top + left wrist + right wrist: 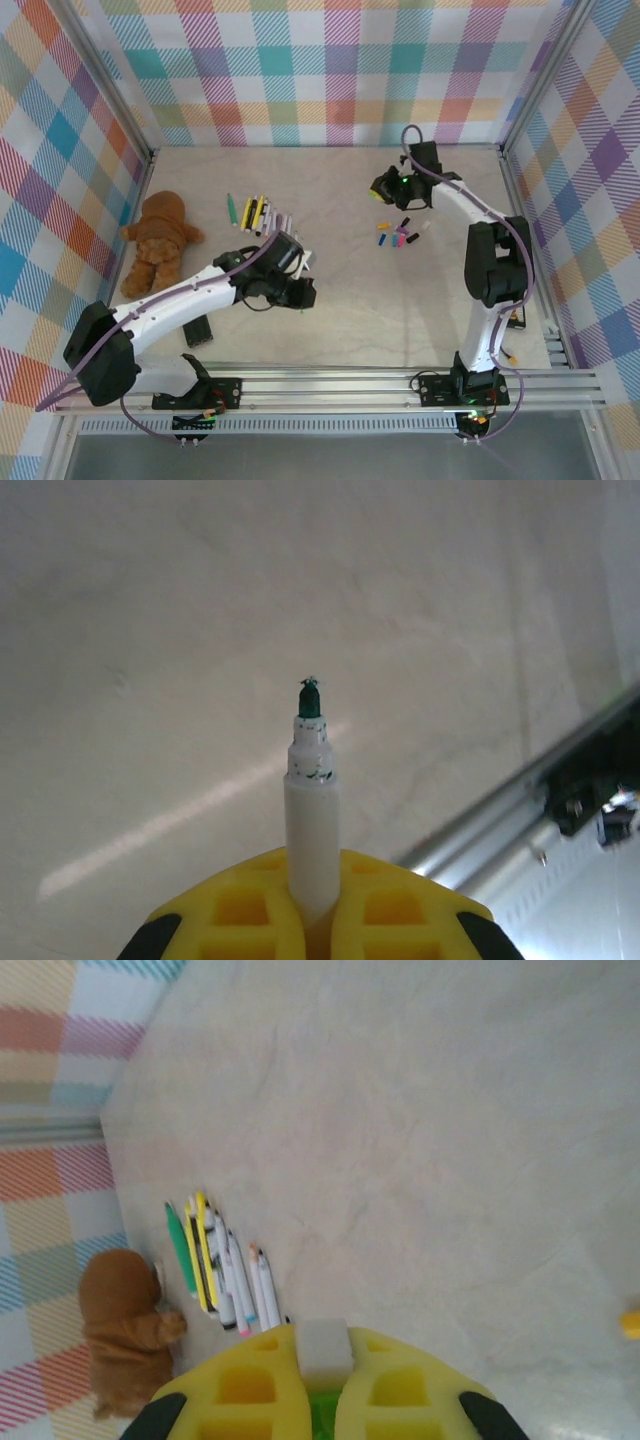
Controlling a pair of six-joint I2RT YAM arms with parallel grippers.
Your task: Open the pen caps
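Several loose pen caps (pixel 400 236) lie scattered at two o'clock on the counter (pixel 350 320), near the right fingers (pixel 285 1385), which are clenched on a small white stub (pixel 325 1352) with green under it. Towards seven o'clock the left fingers (pixel 275 905) grip an uncapped white pen (pixel 310 820), its green tip bare. More pens (pixel 258 213) lie in a row at ten o'clock, near a brown teddy bear (pixel 160 240).

Counter (pixel 400 300): pale marbled surface, evenly lit. Walls (pixel 330 70): pastel plaid panels on three sides. Aluminium rail (pixel 350 385) along near edge.
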